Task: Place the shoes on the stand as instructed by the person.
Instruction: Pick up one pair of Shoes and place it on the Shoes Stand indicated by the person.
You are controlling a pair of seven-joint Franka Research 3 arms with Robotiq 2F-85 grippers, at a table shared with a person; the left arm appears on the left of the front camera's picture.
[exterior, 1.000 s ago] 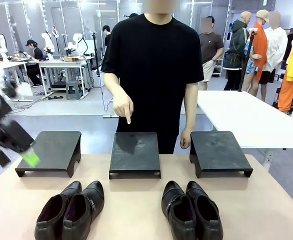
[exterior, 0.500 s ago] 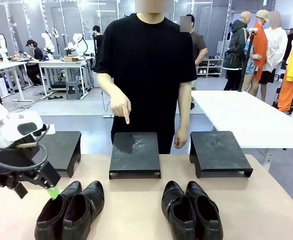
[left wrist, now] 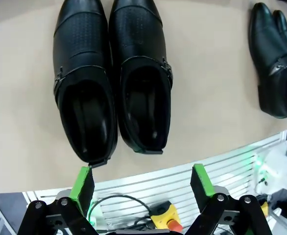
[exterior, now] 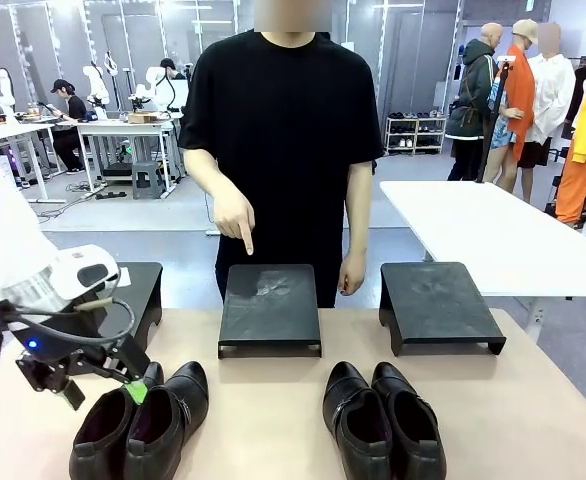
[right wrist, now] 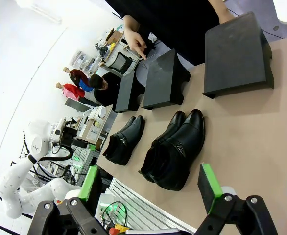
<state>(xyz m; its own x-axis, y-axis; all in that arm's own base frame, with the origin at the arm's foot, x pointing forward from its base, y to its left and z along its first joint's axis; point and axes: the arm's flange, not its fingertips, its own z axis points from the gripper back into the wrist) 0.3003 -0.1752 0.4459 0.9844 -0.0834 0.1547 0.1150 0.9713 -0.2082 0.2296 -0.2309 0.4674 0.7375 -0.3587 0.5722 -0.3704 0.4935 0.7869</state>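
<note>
Left claw [left wrist: 141, 171] hangs wide open, empty, just above the left 2 shoes [left wrist: 111, 83]; right claw [right wrist: 150, 177], also open, holds nothing.

You are looking into a robotics lab, an open hall rather than a home or shop. At ten o'clock, white workbenches [exterior: 123, 128] carry gear and boxes, a seated worker [exterior: 70, 110] is busy at one, and cables [exterior: 73, 205] trail over the grey floor. A long white table [exterior: 473, 235] stands at two o'clock, with a rack of shoes [exterior: 410, 132] at one o'clock behind it. In your left wrist view, a yellow emergency-stop box [left wrist: 165, 215] sits at six o'clock.
</note>
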